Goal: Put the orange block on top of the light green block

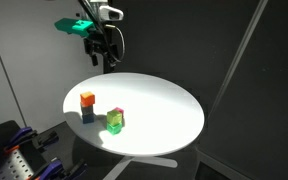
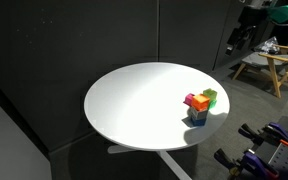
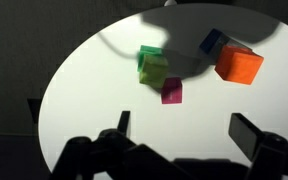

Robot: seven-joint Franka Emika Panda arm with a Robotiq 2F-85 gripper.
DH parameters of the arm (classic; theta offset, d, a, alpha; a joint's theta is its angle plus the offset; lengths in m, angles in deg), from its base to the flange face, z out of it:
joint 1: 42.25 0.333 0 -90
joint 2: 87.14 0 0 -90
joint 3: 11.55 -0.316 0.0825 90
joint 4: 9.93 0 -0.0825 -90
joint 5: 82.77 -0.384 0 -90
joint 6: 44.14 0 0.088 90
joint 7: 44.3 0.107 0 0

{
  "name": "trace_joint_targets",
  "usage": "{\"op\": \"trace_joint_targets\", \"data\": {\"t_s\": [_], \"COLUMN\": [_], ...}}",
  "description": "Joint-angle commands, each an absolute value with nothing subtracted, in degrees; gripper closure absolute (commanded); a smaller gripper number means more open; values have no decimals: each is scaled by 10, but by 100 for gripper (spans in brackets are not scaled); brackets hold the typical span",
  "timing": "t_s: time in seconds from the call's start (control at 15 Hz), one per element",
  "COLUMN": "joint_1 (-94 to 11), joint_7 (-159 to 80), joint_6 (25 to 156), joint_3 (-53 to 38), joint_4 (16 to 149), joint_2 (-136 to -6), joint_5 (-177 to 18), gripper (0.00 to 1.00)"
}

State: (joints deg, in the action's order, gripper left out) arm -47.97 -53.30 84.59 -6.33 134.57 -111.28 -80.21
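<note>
1. Hanging wide open above the far edge of the table (image 1: 154, 100), the gripper (image 1: 106, 52) holds nothing. In the wrist view its fingers (image 3: 246, 135) stand well apart, with only bare tabletop between them.
2. The orange block (image 3: 238, 64) lies to the right of the light green block (image 3: 152, 68) in the wrist view. The two are apart, and both are well clear of the jaws.
3. The orange block looks like a small, rigid cube and is probably light. Its plain, smooth faces might slip, so a square pinch across two opposite side faces at about mid-height seems safest.
4. In an exterior view the orange block rests on top of a grey cube (image 1: 88, 115), which sits on a blue one. The wrist view shows the blue cube only as a dark corner behind the orange one. A straight upward lift should leave both undisturbed.
5. Only the wrist view sets the small pink piece (image 3: 171, 92) clearly beside the green block. Whether they touch, I cannot tell. The exterior views crowd the blocks together.
</note>
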Motion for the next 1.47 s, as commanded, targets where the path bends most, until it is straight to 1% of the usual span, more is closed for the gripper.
{"op": "trace_joint_targets", "data": {"t_s": [0.0,0.4,0.8,1.4], "joint_1": [-476,-473,-454,-431], "joint_7": [-473,-373,-333,-290], "joint_6": [859,851,860,934], "joint_3": [-82,-112,-134,-162], "joint_4": [1359,1352,1349,1347], "joint_2": [-1106,-1070,-1032,-948], "joint_5": [-798,-803,-802,-778], "gripper": [0,0,0,0]}}
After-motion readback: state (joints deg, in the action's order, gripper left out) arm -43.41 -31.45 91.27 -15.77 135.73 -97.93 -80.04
